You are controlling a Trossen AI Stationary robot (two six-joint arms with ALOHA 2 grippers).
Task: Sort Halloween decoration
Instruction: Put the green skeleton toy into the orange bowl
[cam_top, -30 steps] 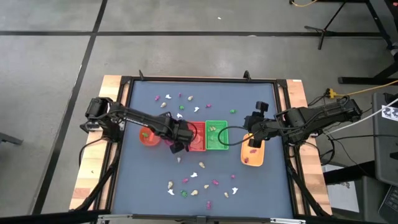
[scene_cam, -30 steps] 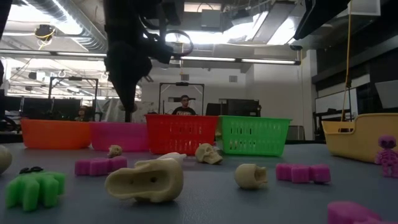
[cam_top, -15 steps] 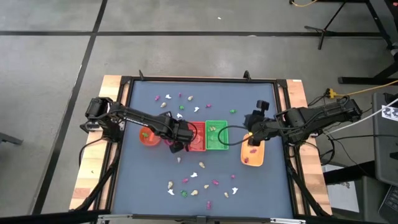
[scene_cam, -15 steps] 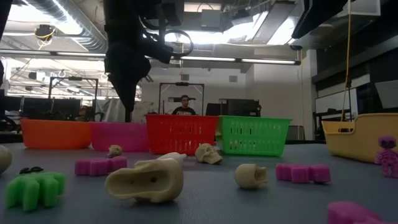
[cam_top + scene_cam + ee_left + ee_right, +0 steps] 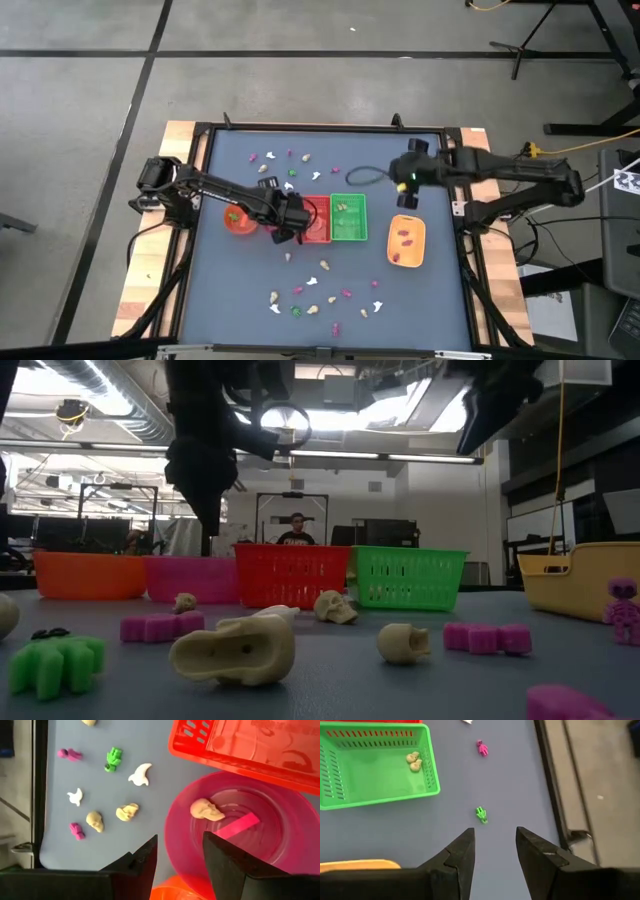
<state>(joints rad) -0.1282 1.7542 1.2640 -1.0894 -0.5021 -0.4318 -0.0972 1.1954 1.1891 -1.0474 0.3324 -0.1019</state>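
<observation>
Orange (image 5: pixel 88 575), pink (image 5: pixel 190 579), red (image 5: pixel 290 574) and green (image 5: pixel 408 577) baskets are lined up across the table. Cream skulls (image 5: pixel 235 649) and magenta trinkets (image 5: pixel 160 626) are scattered in front.

Bright, even overhead light fills the room; ceiling strip lights (image 5: pixel 350 455) glare white in the low view, leaving the arms as dark silhouettes. Shadows on the tabletop (image 5: pixel 440 300) are soft. Nearest trinkets blur slightly.

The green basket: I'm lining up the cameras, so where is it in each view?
High: green basket, table middle, beside the red basket.
Low: right of centre, red basket on its left.
Left wrist: not in it.
Right wrist: upper left.
Shared landmark: red basket.
</observation>
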